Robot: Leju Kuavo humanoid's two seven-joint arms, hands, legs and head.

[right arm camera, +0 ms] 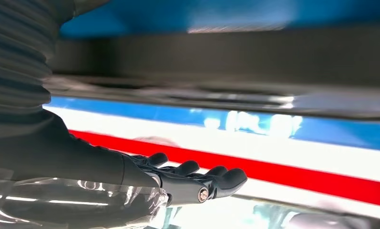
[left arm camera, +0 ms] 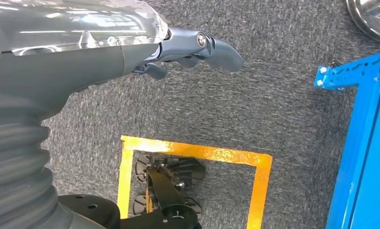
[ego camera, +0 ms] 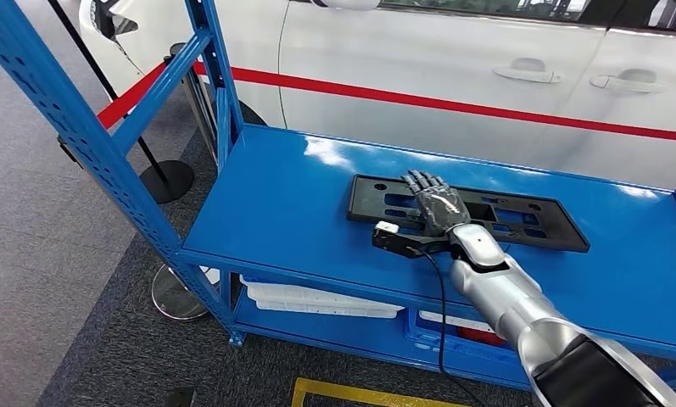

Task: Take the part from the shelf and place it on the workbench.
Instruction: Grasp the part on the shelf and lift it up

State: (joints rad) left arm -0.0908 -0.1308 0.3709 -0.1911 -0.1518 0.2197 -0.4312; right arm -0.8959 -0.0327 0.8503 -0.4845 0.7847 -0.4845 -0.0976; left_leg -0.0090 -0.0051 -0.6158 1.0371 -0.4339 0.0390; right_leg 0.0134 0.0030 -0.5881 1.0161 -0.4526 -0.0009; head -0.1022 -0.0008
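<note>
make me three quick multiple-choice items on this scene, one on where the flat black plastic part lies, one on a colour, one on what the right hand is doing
1. Where does the flat black plastic part lie?
A. on the grey carpet
B. on the blue metal shelf's upper level
C. on the white car

2. What colour is the stripe along the car?
A. red
B. green
C. yellow

3. What is the right hand doing?
A. hanging beside the shelf
B. lifting the part clear
C. lying flat over the part, fingers extended

Key: 1 B, the part rests on the blue surface; 2 A, the stripe is red; 3 C, the head view shows fingers stretched over the part.
</note>
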